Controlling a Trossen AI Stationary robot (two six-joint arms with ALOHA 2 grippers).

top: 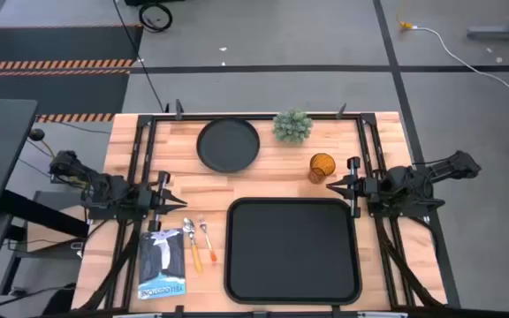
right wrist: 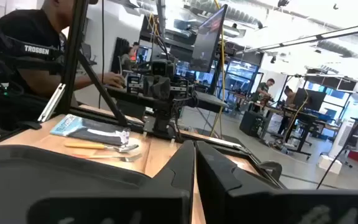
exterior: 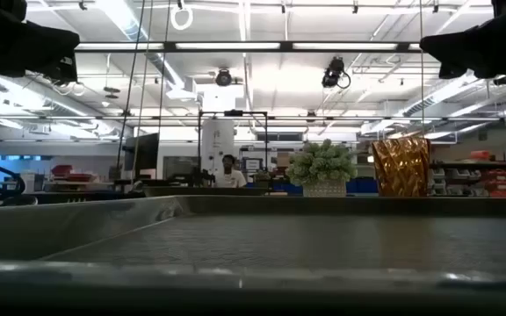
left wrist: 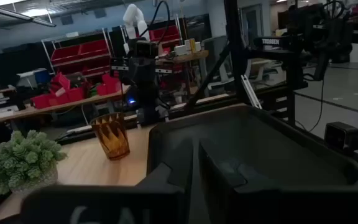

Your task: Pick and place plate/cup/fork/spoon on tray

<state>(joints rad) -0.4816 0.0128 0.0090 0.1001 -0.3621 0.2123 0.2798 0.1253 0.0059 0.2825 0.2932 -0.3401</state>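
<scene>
I see both arms parked — left gripper [top: 177, 201] at centre-left, right gripper [top: 336, 185] right of centre, jaws pinched together, empty. Tray [top: 292, 252] bottom centre, bare; plate [top: 228, 144] above it, cup [top: 322, 165] beside the right gripper, fork [top: 192, 246] and spoon [top: 207, 238] left of the tray.

table [top: 272, 172] | tray [top: 292, 251] | plate [top: 228, 144] | cup [top: 322, 165] | plant [top: 292, 125] | fork [top: 192, 243] | spoon [top: 207, 237] | packet [top: 163, 263]

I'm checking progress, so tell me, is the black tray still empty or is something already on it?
Empty. The tray shows only bare black surface from above; the plate and cup sit on the table beyond it.
</scene>
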